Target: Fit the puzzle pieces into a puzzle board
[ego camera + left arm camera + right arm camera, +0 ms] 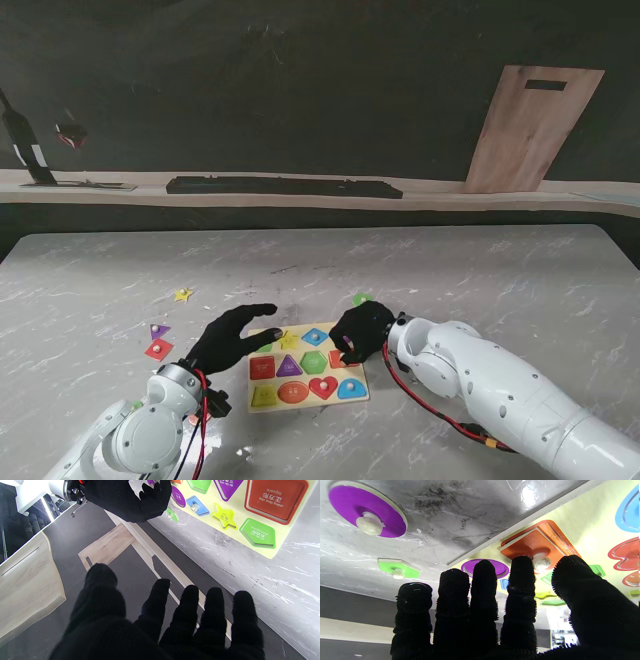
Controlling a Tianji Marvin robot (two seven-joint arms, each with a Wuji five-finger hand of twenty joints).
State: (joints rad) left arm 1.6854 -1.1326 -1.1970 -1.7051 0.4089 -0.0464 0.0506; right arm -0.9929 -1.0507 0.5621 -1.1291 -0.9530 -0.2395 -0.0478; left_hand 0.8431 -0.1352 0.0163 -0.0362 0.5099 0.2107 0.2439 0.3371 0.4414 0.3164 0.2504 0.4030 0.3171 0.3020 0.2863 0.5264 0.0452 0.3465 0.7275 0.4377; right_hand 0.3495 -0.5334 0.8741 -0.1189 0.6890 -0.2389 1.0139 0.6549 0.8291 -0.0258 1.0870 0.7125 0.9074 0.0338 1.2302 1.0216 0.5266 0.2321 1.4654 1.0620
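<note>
**Right hand on the orange piece at the board's edge**

Right hand (362, 330) pinches the knob of the orange piece (532, 545), which sits tilted in its slot on the puzzle board (306, 369). Left hand (228, 337) hovers with fingers spread, grasping nothing, beside the board's left edge.

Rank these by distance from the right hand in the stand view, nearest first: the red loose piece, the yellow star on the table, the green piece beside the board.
1. Green piece: just beyond the right hand, slightly farther from me.
2. Yellow star: well to the left, on the table.
3. Red piece: farthest left, near the left arm.
</note>
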